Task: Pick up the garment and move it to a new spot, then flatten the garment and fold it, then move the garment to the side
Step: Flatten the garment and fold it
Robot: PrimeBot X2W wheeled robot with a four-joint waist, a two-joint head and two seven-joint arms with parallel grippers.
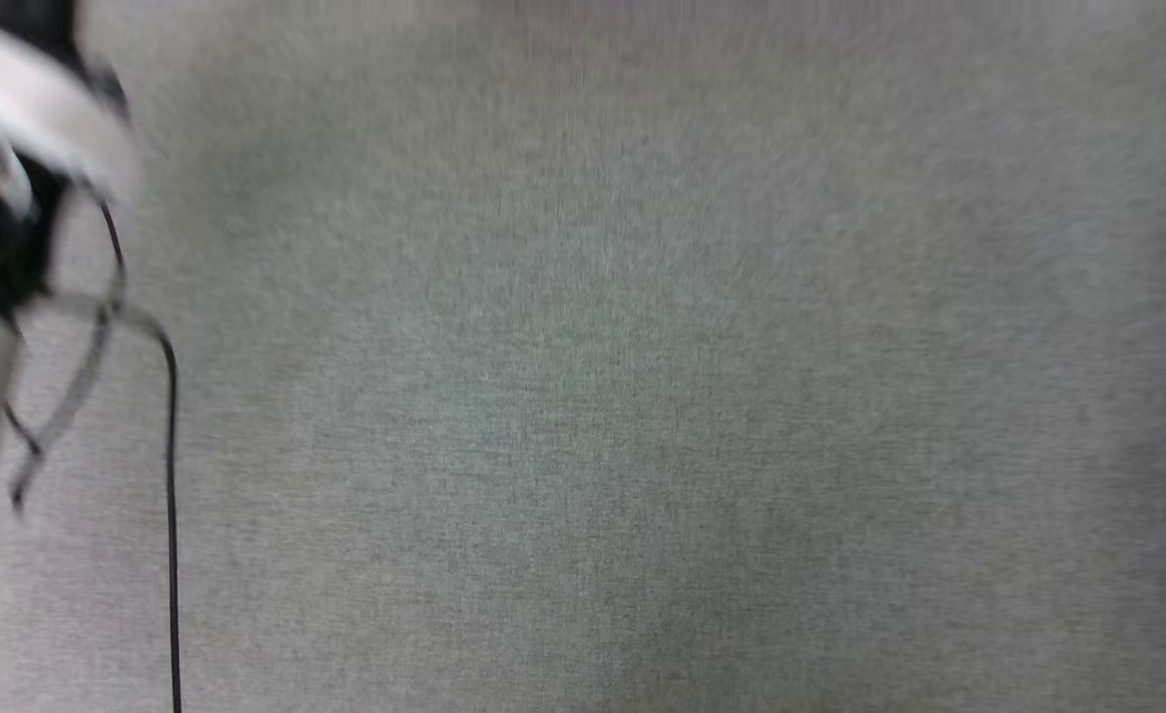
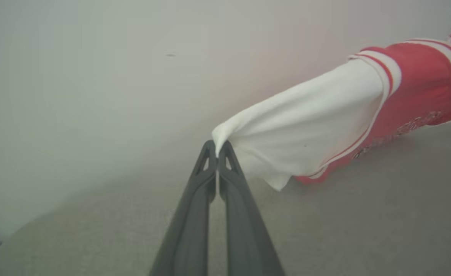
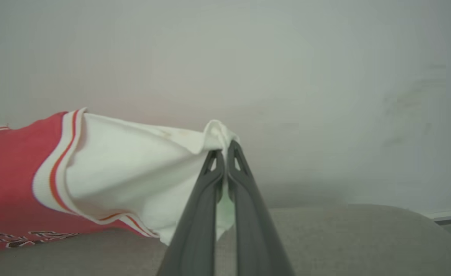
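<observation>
Though red in the body, garment point(image 2: 420, 84) white-sleeved, with red-and-white striped trim.

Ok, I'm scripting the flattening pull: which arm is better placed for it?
Neither alone, I'd say: the left end effector is shut on one white sleeve of the garment, the right end effector on the other, so both look equally placed.

Bare indoor room: grey surface point(image 1: 642, 396), blank wall point(image 3: 286, 57)

Grey woven surface point(image 1: 642, 396), plain pale wall point(image 3: 325, 76) behind it
</observation>
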